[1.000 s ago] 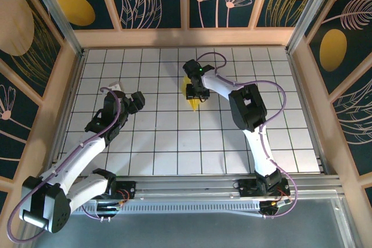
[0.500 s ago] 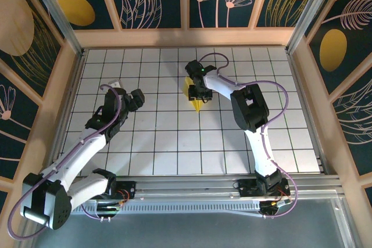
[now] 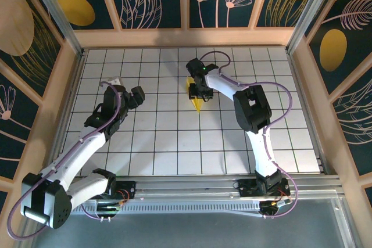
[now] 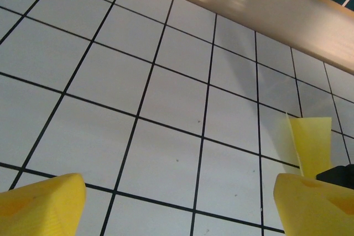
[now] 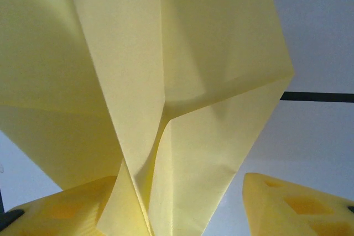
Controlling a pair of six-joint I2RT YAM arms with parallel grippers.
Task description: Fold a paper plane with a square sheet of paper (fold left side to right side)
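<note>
Right wrist: plain yellow paper plane (image 5: pixel 166 81) against spread fingers (image 5: pixel 61 211).

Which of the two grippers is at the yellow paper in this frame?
The right gripper: the folded yellow paper stands between its spread fingers. The left gripper hangs open over bare tiles, well apart from the paper.

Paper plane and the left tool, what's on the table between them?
Nothing. The top view shows a bare stretch of table tiles from the left tool to the paper plane.
</note>
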